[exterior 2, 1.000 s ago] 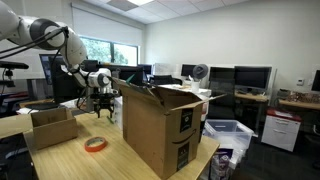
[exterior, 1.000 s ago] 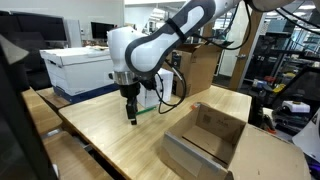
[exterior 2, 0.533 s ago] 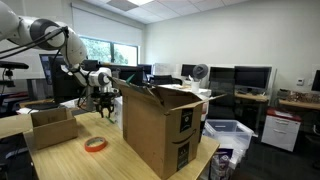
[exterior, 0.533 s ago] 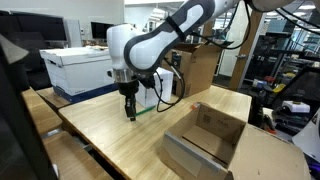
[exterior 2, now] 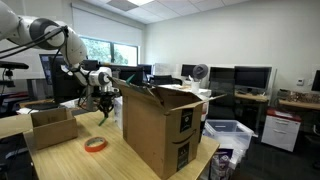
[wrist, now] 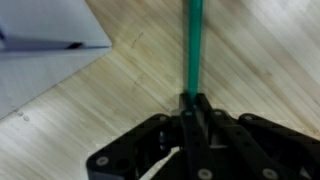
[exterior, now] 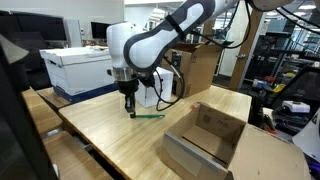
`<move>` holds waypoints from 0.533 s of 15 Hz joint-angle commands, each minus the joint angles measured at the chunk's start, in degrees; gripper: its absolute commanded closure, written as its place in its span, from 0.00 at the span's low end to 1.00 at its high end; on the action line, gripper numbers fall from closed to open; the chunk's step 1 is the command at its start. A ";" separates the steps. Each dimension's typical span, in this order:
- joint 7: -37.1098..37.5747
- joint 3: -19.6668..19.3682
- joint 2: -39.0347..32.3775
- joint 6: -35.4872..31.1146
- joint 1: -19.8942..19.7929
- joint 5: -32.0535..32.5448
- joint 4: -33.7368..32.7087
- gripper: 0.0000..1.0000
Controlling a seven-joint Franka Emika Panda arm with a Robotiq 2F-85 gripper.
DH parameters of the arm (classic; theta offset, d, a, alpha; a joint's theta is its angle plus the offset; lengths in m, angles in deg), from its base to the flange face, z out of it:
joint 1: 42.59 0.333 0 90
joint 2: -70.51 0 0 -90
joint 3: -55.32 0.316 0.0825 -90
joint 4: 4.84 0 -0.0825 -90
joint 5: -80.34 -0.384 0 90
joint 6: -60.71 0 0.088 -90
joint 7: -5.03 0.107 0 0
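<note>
The gripper (exterior: 129,112) hangs tip-down from the arm over the wooden table (exterior: 105,145), close to the surface. In the wrist view the 2 fingers (wrist: 201,108) are pressed together on 1 end of a green pen (wrist: 190,45) — no gap shows between pad and barrel. The pen runs straight away from the gripper (wrist: 190,106) across the wood grain. In an exterior view the same pen (exterior: 150,116) projects sideways from the fingertips, nearly level and low over the table top; whether its free end touches the wood cannot be determined. An open cardboard box (exterior: 205,140) stands on the same table, well apart from the pen, toward the near corner. A white box (exterior: 80,70) sits behind the arm on a separate surface. In an exterior view the gripper (exterior 2: 104,115) appears beyond a roll of orange tape (exterior 2: 95,144) that lies flat on the table, with a small cardboard box (exterior 2: 50,128) beside it — both are apart from the gripper. A white box on the table (wrist: 40,30) occupies the upper corner of the wrist view.
</note>
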 commanded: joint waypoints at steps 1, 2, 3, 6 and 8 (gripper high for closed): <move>0.76 -0.72 1.74 -0.31 -0.16 -0.60 2.84 0.94; 1.10 -0.74 2.11 -0.20 -0.22 -0.80 3.19 0.94; 1.71 -0.77 2.59 0.25 -0.24 -1.12 3.55 0.94; 3.24 -0.52 4.19 0.19 -0.33 -1.82 5.24 0.94; 3.61 1.02 6.63 0.35 -0.82 -4.09 8.17 0.94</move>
